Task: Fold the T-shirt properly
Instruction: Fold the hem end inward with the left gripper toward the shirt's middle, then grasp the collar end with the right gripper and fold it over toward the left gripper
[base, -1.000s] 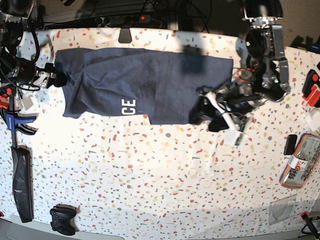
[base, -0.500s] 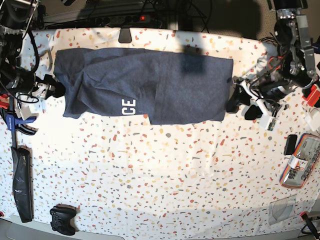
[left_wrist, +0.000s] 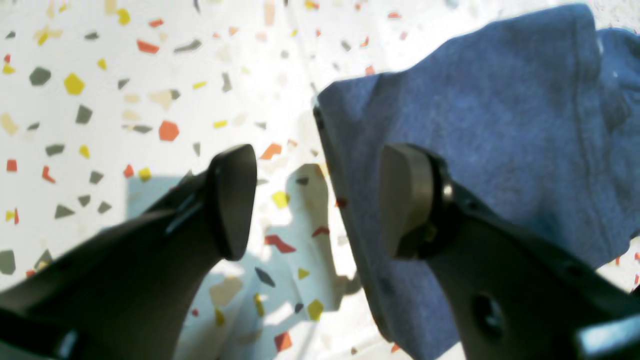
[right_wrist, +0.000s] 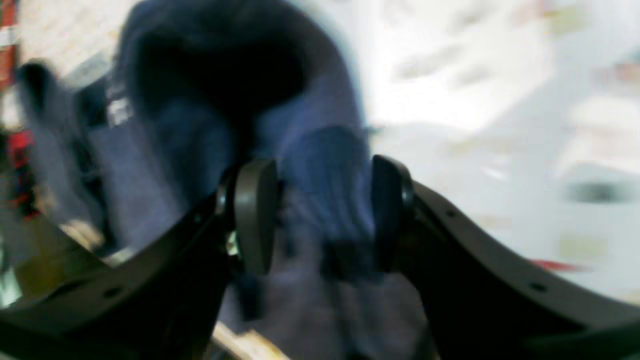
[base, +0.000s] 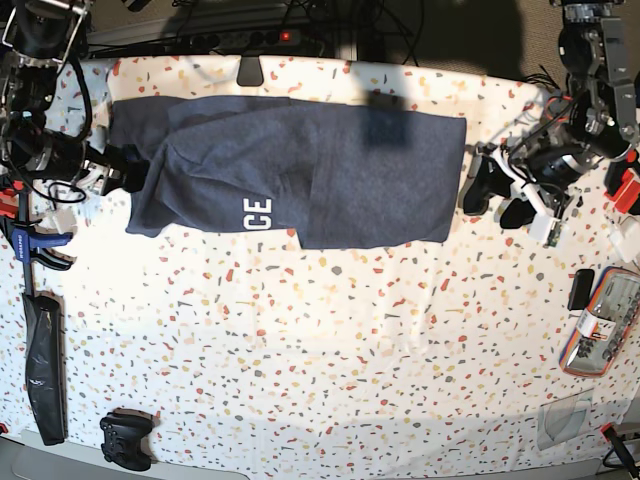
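T-shirt: heathered navy T-shirt (base: 290, 170) lies across the far half of the bench (base: 330, 350), already folded into a wide band; white letters "CE" (base: 258, 213) show on its near edge.
Layers: a turned-over flap on the side of the right arm, lapped over the flat body; a darker shadow patch toward the other end.
Left end effector: the left end effector (base: 490, 198) hangs just off the shirt's short edge, jaws wide apart and holding nothing. In the left wrist view (left_wrist: 320, 200) one finger stands over bare terrazzo, the other over the cloth edge (left_wrist: 345, 210).
Right end effector: the right end effector (base: 120, 172) sits at the opposite short edge. Its own view (right_wrist: 322, 220) is blurred, but blue cloth fills the gap between the pads; the jaws are still part open, not yet closed on the fabric.
Handling: soft, limp, light knit; it will drape and sag from any single pinch, and the layers may slide on one another and on the smooth bench.
Where to hold: at the short-edge corners, catching all layers together; a pinch mid-panel would only tent it.
Risk: taking the top layer alone would pull the fold open.
Clutter: game controller (base: 126, 440), blue clamp (base: 35, 245), well apart from the shirt.
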